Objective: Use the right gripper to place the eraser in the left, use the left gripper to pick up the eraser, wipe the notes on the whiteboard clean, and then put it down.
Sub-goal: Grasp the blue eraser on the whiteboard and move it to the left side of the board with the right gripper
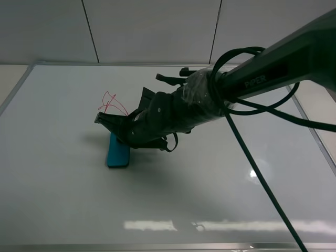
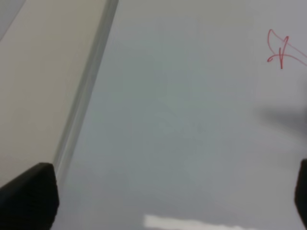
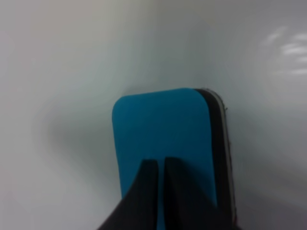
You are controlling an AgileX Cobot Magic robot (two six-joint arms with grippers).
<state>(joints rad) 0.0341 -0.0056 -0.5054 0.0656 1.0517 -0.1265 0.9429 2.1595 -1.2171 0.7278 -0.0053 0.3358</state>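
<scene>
The teal eraser (image 1: 117,153) lies on the whiteboard (image 1: 210,184) left of the middle, just in front of the red notes (image 1: 111,102). My right gripper (image 1: 118,137) reaches across from the right and sits over the eraser's far end. In the right wrist view its two fingers are nearly together (image 3: 160,160) on top of the eraser's teal face (image 3: 160,120), not around it. My left gripper (image 2: 165,196) is open and empty above bare board, with the notes (image 2: 280,50) off to one side. The left arm does not show in the exterior view.
The board's silver frame (image 2: 84,96) runs close by the left gripper, with a beige surface (image 2: 33,72) beyond it. The right arm's black cable (image 1: 252,163) hangs over the right half of the board. A tiled wall (image 1: 157,26) stands behind.
</scene>
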